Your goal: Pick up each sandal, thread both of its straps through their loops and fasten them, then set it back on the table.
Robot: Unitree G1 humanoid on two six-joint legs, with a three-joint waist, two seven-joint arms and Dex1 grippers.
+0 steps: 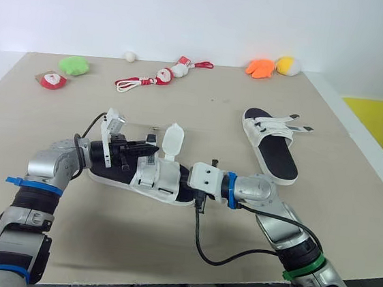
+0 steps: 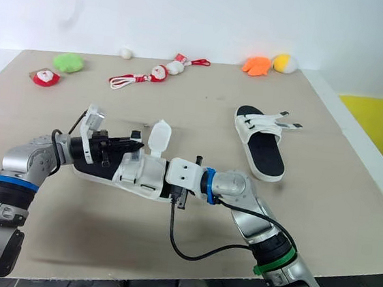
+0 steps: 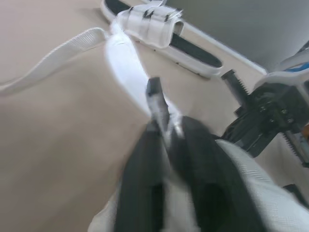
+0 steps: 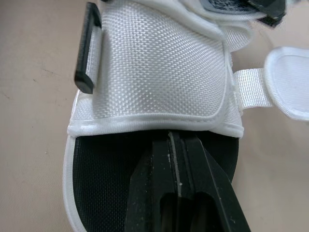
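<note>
The near sandal [image 1: 153,177], white upper on a black footbed, lies in the middle-left of the table [image 1: 181,115]. My left gripper [image 1: 144,150] is over its far end, shut on a white strap [image 3: 128,63] that runs out from between the fingers. Another strap flap [image 1: 172,140] stands upright beside it. My right gripper [image 4: 174,140] is shut, its tips on the black footbed at the edge of the white upper [image 4: 154,72]; a black loop [image 4: 87,48] sits on that upper's side. The second sandal [image 1: 274,142] lies apart to the right, straps across its top.
Along the table's back edge lie small plush toys: green [image 1: 74,65], red and white [image 1: 52,79], two on a red cord [image 1: 154,78], orange [image 1: 260,68] and yellow [image 1: 285,65]. A black cable [image 1: 214,255] loops from my right wrist over the front of the table.
</note>
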